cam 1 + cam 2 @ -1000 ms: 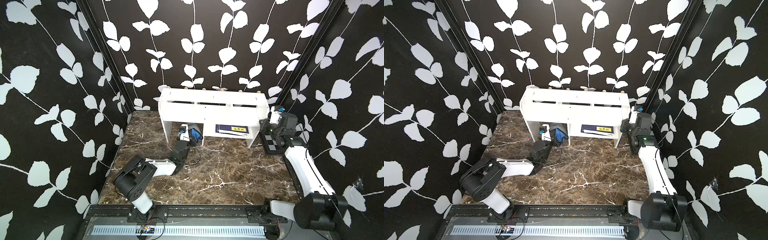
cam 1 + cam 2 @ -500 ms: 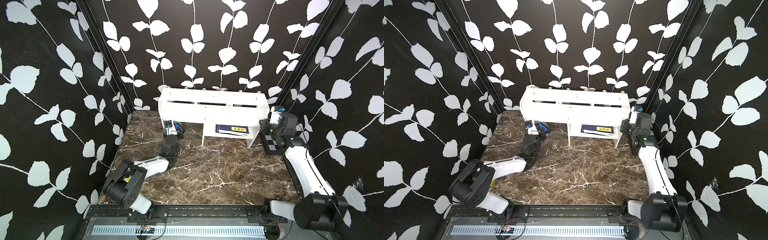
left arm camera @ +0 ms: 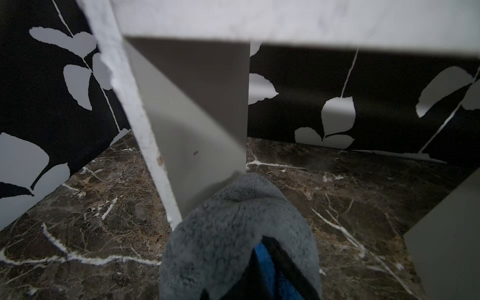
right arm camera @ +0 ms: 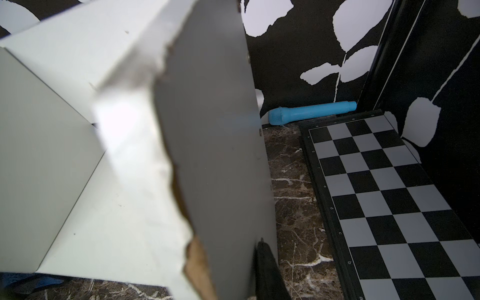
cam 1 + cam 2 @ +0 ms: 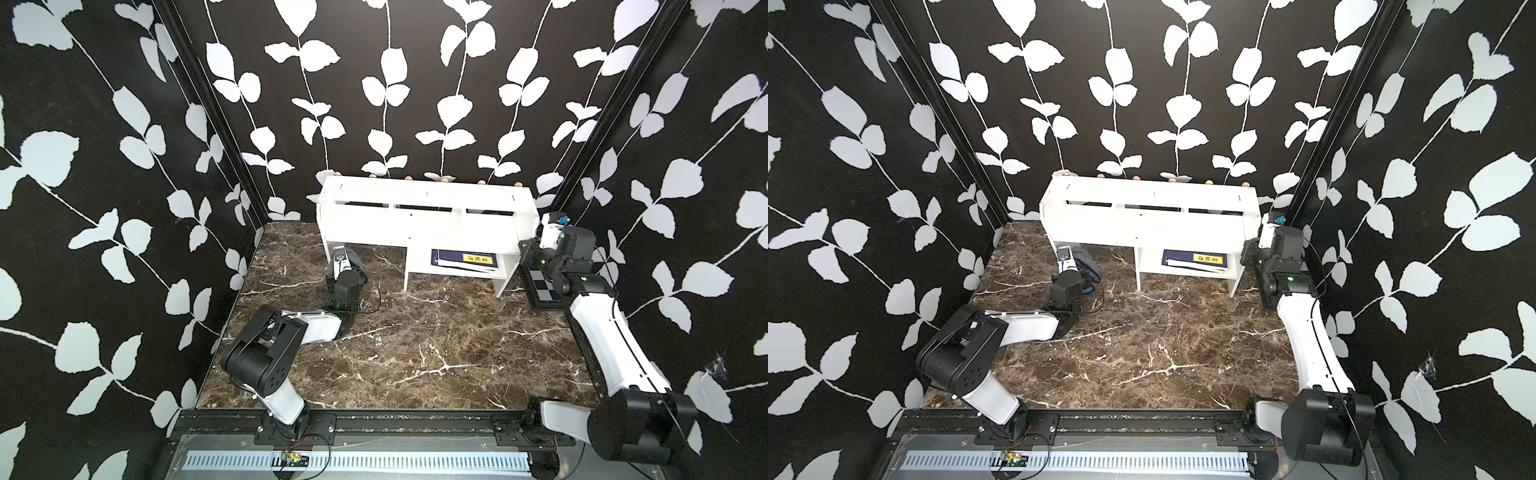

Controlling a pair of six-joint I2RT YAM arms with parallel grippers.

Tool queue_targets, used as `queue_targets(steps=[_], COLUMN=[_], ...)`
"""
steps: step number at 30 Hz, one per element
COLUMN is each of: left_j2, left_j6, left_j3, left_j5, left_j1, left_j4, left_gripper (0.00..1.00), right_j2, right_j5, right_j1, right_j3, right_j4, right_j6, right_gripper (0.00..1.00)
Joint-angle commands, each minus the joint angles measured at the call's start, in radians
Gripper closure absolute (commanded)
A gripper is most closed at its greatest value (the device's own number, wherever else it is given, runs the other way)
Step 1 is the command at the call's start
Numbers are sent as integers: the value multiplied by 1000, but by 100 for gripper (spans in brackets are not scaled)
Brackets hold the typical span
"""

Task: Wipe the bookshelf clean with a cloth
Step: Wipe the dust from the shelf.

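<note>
Two pincers | left gripper (image 5: 345, 262) pinching cloth (image 3: 233, 233), touching bookshelf (image 5: 424, 220) side panel | right gripper (image 5: 540, 237) clamped on opposite panel

The bookshelf (image 5: 424, 220) is smooth, matt white board, chipped along its edges to a rough brown fibre core; the cloth (image 3: 233, 233) is fuzzy grey-and-blue microfibre, the tabletop (image 5: 415, 340) glossy brown marble-look veined white, the chessboard (image 4: 384, 181) smooth and satin, the blue tube (image 4: 311, 114) matt plastic.
</note>
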Motion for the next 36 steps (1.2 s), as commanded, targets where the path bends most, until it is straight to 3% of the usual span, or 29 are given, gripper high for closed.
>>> queue_targets(steps=[1, 6, 15, 26, 32, 35, 36], left_j2=[30, 71, 65, -47, -174, -243, -272], left_j6=[-37, -74, -108, -169, -140, -125, -119], left_j3=[28, 41, 51, 3, -4, 11, 21], left_j5=[7, 62, 287, 583, 580, 581, 589], left_j1=[6, 6, -51, -61, -71, -72, -72], left_j4=[-48, -32, 126, 228, 89, -3, -51], left_gripper=[100, 100, 100, 100, 100, 100, 100], right_j2=[-70, -57, -34, 9, -6, -24, -31], right_j5=[-142, -135, -128, -192, -202, -187, -174], right_j1=[-8, -8, -12, -62, -62, -58, -54], right_j3=[16, 7, 0, 8, 19, 18, 13], right_j4=[134, 138, 151, 196, 165, 131, 117], right_j6=[185, 182, 182, 237, 238, 244, 246], right_gripper=[100, 100, 100, 100, 100, 63, 55])
